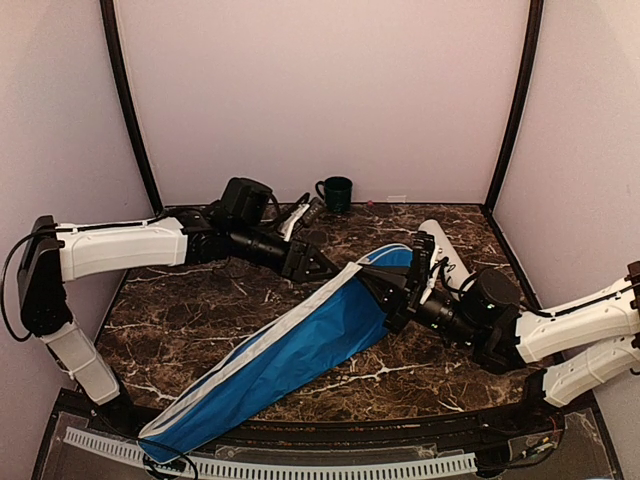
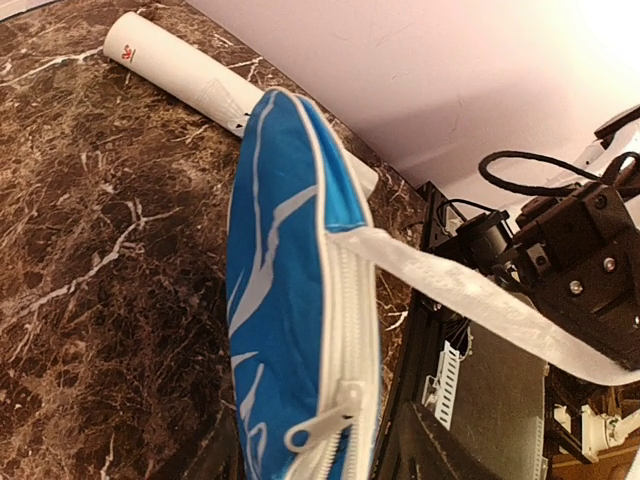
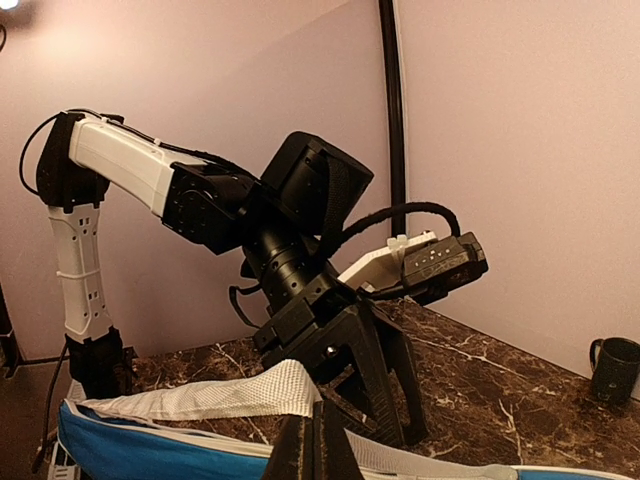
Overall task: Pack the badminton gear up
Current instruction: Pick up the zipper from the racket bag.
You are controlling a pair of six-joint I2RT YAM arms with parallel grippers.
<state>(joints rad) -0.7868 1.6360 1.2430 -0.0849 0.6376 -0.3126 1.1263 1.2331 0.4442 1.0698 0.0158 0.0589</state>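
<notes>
The blue racket cover (image 1: 300, 345) is held up diagonally above the dark marble table, its wide end to the right. My right gripper (image 1: 398, 285) is shut on the cover's white mesh strap (image 3: 200, 395) and holds it taut, its fingers (image 3: 312, 445) pressed together. My left gripper (image 1: 318, 265) is open at the cover's zipper edge, with the white zipper pull (image 2: 318, 432) between its jaws. The white tube (image 1: 447, 255) lies behind the cover, also in the left wrist view (image 2: 190, 75). No rackets or shuttlecocks are in view.
A dark green mug (image 1: 336, 192) stands at the back wall, also in the right wrist view (image 3: 613, 368). The cover's narrow end hangs over the table's front edge (image 1: 330, 425) at the lower left. Walls close in on three sides.
</notes>
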